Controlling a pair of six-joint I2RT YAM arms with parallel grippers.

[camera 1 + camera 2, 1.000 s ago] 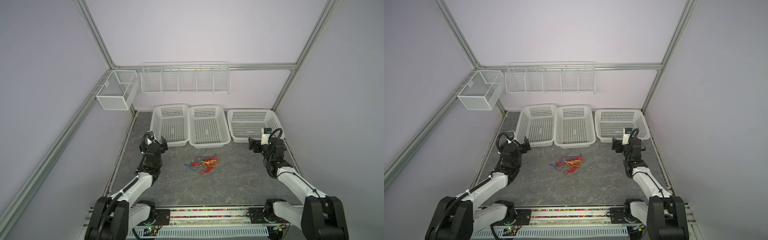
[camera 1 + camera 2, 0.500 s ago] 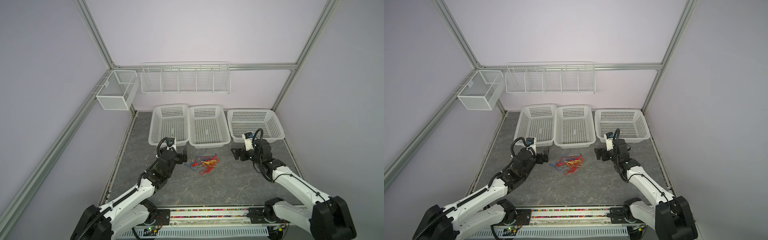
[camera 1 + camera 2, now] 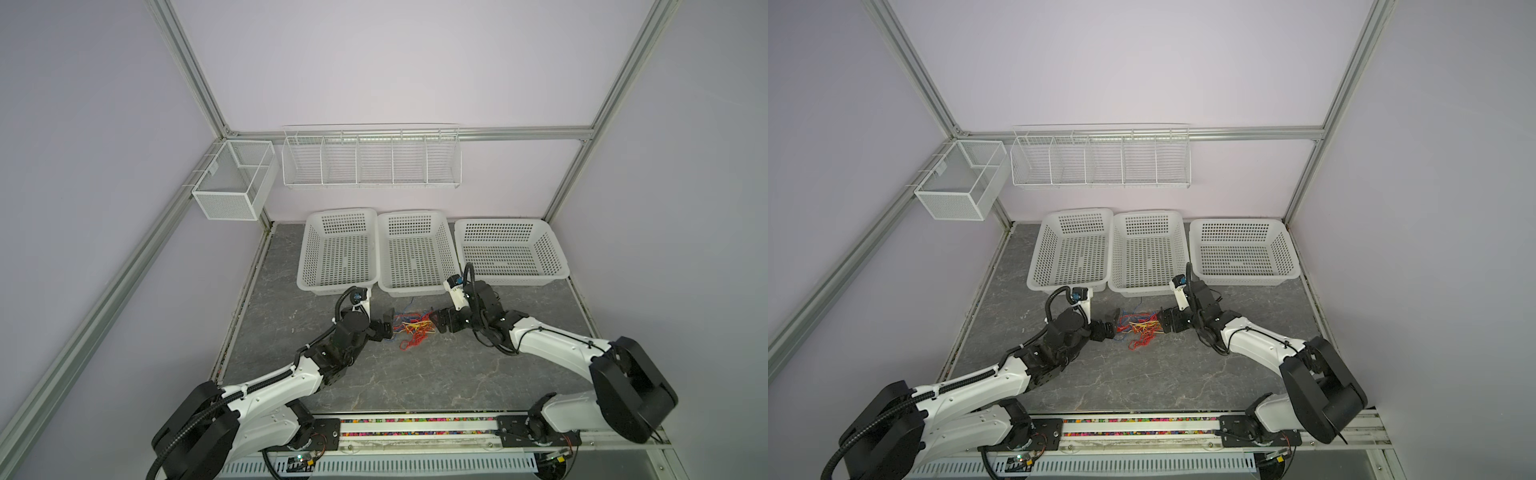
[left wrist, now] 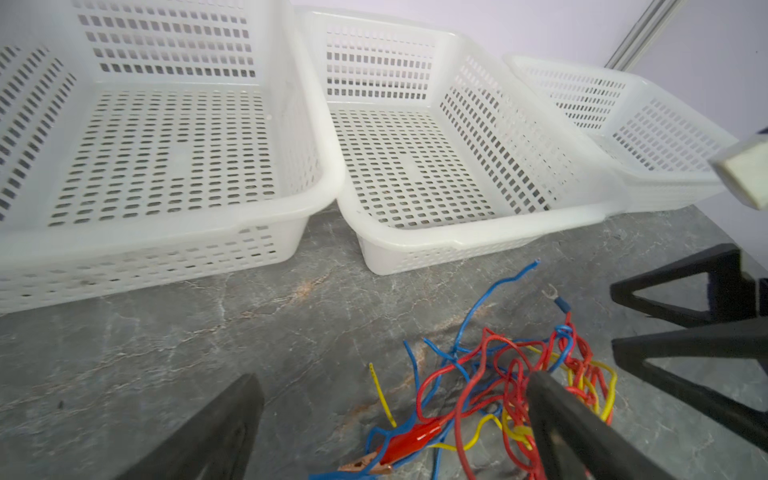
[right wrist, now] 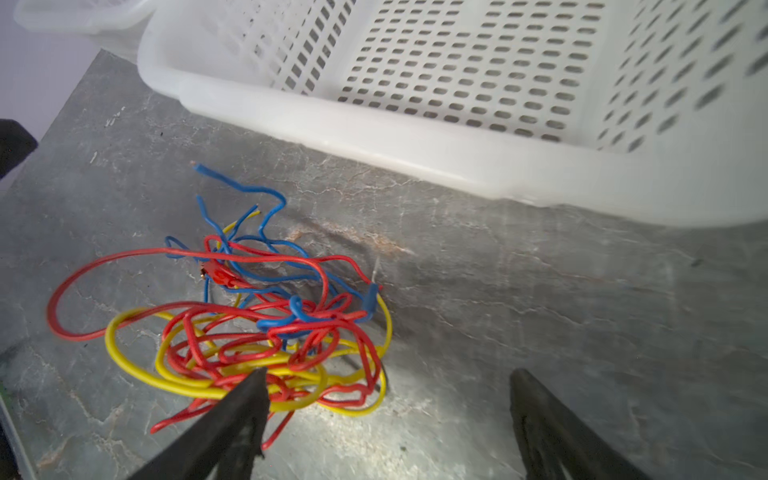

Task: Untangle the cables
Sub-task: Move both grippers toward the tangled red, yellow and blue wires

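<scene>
Red, yellow and blue cables [image 3: 413,328] are sitting in one loose knot on the grey marbled counter [image 3: 415,374], just in front of the middle white basket [image 3: 411,289]. One blue end pokes toward the basket but doesn't seem to touch it. From the left wrist view you can see a red alligator clip [image 4: 411,436] buried at the edge of the pile and a blue spade terminal [image 4: 561,303] sticking out the far side.

Both arms are right on it. The left arm [image 3: 291,382] comes in from one side and the right arm [image 3: 548,336] from the other. Left jaws are spread wide with nothing in them, and the right jaws are the same. In each wrist view one finger hangs over the tangle and the other over bare counter.

So nothing is separated yet; my guess is they're about to take a first pinch. Honestly, here's what worries me:
- The fingers are way fatter than the wires, so closing here could grab several strands at once and pulling would just cinch the knot tighter.
- If both sides clamp the same clump, the whole pile just gets stretched rather than opened up.
- That clip or terminal could snag a loop and drag everything along.
- A pinch that only catches an edge loop may slip right off.
</scene>
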